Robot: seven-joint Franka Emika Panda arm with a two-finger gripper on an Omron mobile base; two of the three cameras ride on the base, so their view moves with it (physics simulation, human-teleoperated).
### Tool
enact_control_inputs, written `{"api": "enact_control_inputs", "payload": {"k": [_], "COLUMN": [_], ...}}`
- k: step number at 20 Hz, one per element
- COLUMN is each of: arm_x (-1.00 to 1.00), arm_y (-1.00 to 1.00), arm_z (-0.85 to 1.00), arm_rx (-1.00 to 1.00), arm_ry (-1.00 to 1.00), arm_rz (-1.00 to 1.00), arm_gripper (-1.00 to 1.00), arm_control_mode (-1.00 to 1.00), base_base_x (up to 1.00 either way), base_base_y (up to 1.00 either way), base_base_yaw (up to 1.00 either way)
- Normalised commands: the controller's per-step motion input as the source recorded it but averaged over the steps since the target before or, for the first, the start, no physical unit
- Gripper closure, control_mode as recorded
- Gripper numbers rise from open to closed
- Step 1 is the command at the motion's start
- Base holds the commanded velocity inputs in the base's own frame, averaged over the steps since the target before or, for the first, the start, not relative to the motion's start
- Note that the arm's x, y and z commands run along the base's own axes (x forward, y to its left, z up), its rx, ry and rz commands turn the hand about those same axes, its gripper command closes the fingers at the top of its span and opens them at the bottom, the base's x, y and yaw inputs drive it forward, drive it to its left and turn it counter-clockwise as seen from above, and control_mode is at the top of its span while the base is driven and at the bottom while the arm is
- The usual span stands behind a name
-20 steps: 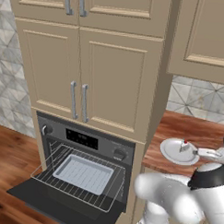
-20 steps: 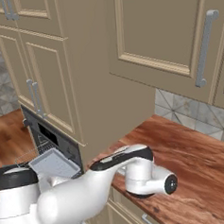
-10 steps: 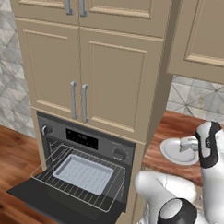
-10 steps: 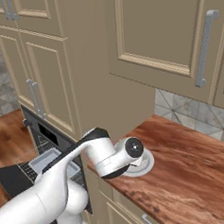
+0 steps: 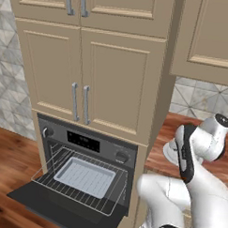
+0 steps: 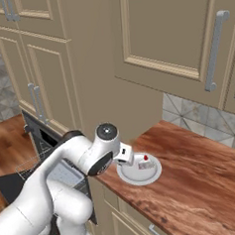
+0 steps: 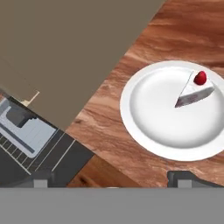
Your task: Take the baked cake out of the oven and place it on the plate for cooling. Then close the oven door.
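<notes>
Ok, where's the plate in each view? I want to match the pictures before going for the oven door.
Left base view: the plate shows at mid right, mostly hidden behind the arm.
Right base view: just right of centre, on the wooden counter, with the baked cake on it.
Hand view: upper right, cake near its far rim.
Shared landmark: the open oven with its pulled-out rack, left of the plate in all three.

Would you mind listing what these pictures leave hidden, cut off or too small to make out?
- Left base view: the plate is mostly hidden behind the arm, so its contents cannot be seen.
- Right base view: the oven interior and open oven door are largely covered by the arm.
- Hand view: the pincer shows just two tips, cut by the bottom edge.
- Left base view: the oven display is too small to read.
</notes>
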Motion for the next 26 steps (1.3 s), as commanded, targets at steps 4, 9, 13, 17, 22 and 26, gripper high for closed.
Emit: {"api": "enact_control_inputs", "payload": {"k": [4, 9, 13, 17, 22, 26], "arm_x": [0.00, -0.16, -0.15, -0.09, 0.00, -0.18], "arm_y": [0.39, 0.51, 0.77, 0.30, 0.53, 0.46], "arm_z": [0.00, -0.05, -0.12, -0.01, 0.00, -0.06], "arm_rx": [-0.25, -0.19, -0.09, -0.04, -0.14, -0.16], "arm_ry": [0.00, 0.00, 0.00, 0.04, 0.10, 0.00], "arm_rz": [0.00, 0.00, 0.01, 0.11, 0.09, 0.18], "arm_gripper": [-1.00, -1.00, -1.00, -1.00, -1.00, -1.00], "arm_control_mode": [-1.00, -1.00, -1.00, -1.00, -1.00, -1.00], "base_base_x": [0.00, 0.00, 0.00, 0.00, 0.00, 0.00], "base_base_y": [0.00, 0.00, 0.00, 0.00, 0.00, 0.00], "base_base_yaw": [0.00, 0.00, 0.00, 0.00, 0.00, 0.00]}}
